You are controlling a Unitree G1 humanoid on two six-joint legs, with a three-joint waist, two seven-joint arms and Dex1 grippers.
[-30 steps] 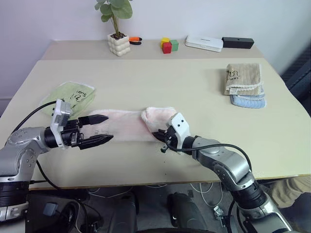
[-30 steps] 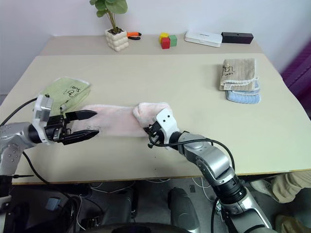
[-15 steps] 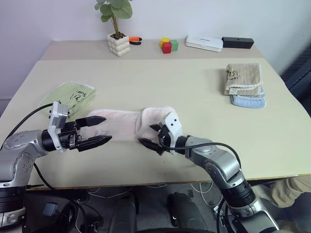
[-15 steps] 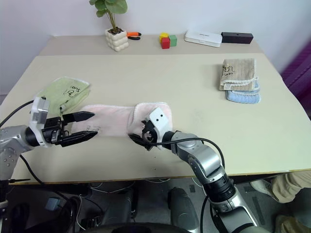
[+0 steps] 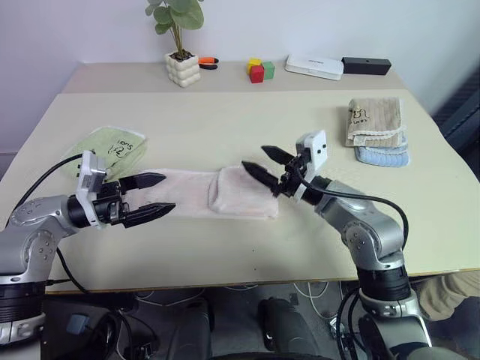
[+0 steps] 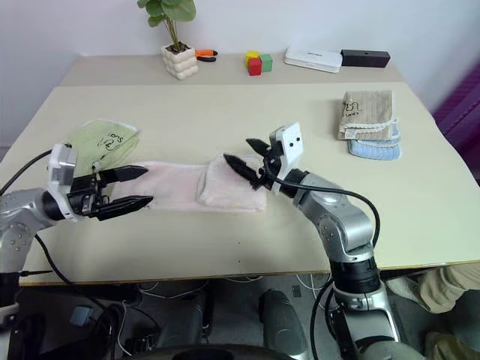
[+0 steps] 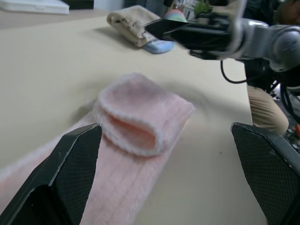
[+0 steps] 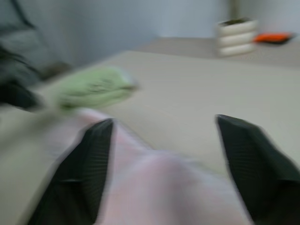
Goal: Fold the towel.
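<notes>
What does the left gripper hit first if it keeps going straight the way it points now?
Probably the folded-over end of the towel. The left gripper, open and empty, points along the pink strip, and its wrist view frames that fold between the fingers. It hangs slightly above the cloth, so it might skim over it.

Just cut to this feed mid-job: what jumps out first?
The pink towel lies in a long strip at the table's near middle, its right end folded back over itself. Both grippers hover open with nothing held: the right gripper above the folded end, the left gripper at the towel's left end. A green towel sits just behind the left gripper, and a beige-and-blue stack lies far right.
</notes>
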